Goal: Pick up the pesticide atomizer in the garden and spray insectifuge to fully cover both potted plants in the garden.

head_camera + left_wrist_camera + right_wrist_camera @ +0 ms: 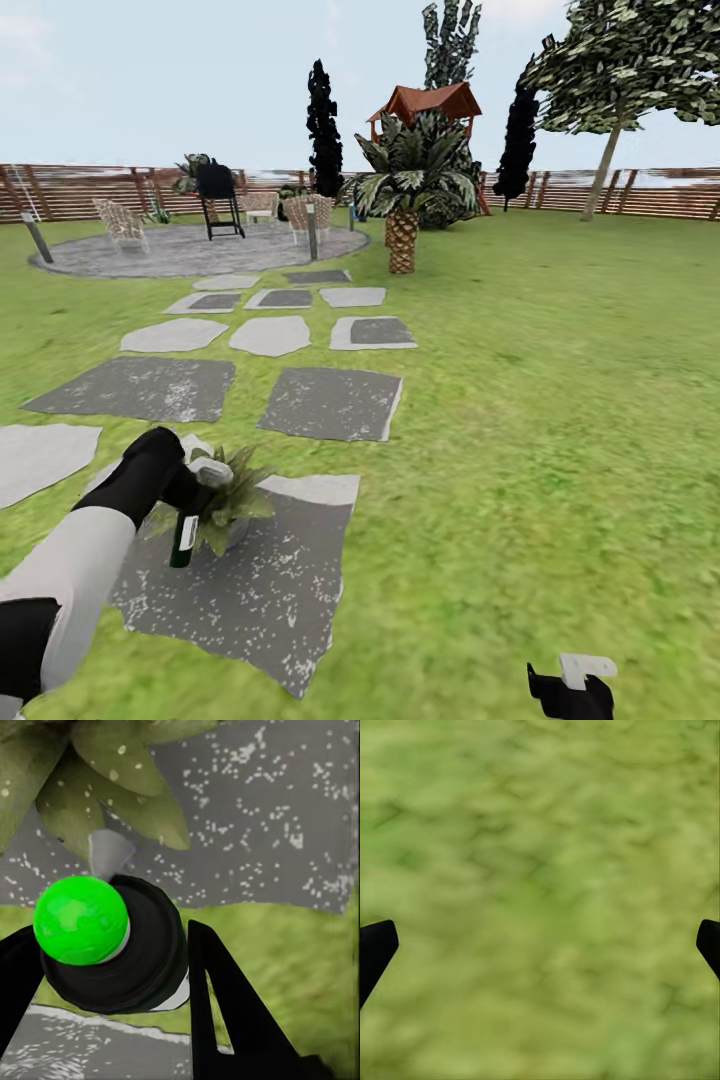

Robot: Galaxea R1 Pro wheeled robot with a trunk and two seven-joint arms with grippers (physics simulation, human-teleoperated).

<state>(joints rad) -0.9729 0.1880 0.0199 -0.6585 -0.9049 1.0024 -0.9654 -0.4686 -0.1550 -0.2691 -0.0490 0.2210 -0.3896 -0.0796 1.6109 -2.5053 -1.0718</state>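
Note:
My left gripper (192,487) is shut on the pesticide atomizer (184,538), a slim dark green bottle with a white label, held upright just above a dark stepping stone (270,590). Its greyish nozzle head (211,470) points at a potted plant (236,497) right beside it, a low green rosette on the same stone. In the left wrist view the atomizer (142,960) sits between the black fingers (225,1005), with a bright green ball on its top and plant leaves (112,787) just beyond. The right gripper (575,690) hangs open over grass (540,870).
More grey stepping stones (330,400) lead to a round paved patio (190,250) with chairs, a black grill (218,200) and a bollard lamp (312,228). A palm (404,200) stands to its right. A brown slatted fence (650,192) closes the lawn.

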